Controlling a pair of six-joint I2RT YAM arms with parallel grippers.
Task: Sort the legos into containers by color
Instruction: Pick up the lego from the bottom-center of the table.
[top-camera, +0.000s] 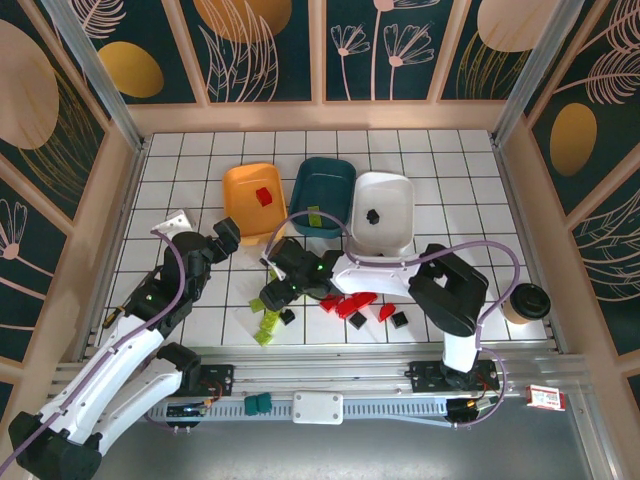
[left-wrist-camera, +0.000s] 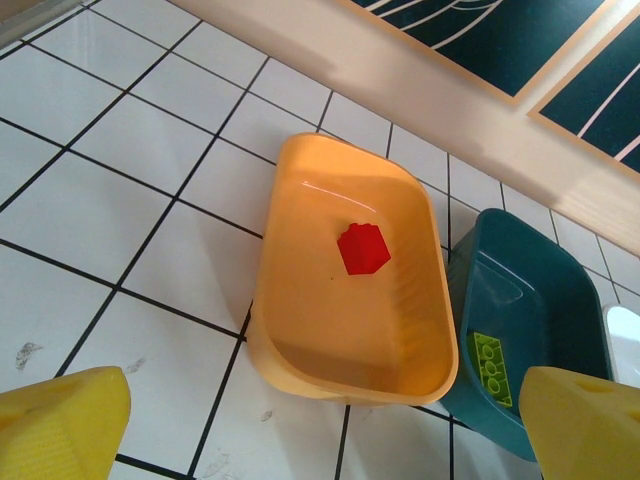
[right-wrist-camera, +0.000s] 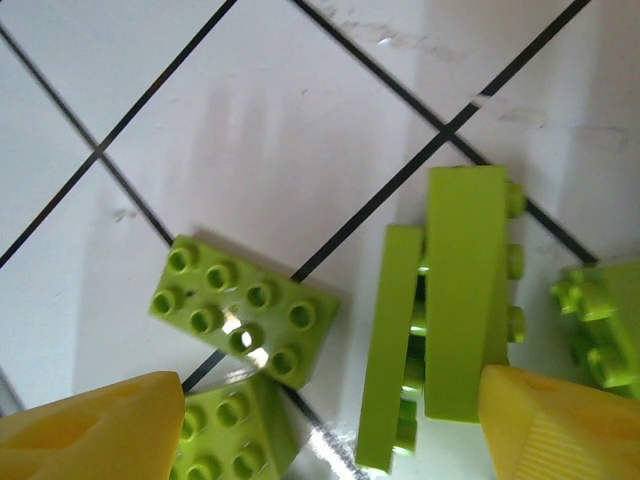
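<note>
Lime-green plastic lego bricks lie on the white tiled worktop, nearer me than the orange plastic tub; my right hand, released, straddles them. My left hand hangs released beside that tub.

Observed: left arm, right arm: white shells, black joints. Lilac cable runs along each. Hand fingers yellow, wedge-shaped. Black bases bolted at worktop near edge.

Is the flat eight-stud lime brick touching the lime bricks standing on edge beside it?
Apart. The right wrist view shows white tile and a dark grout line between the flat lime brick and the on-edge pair.
</note>
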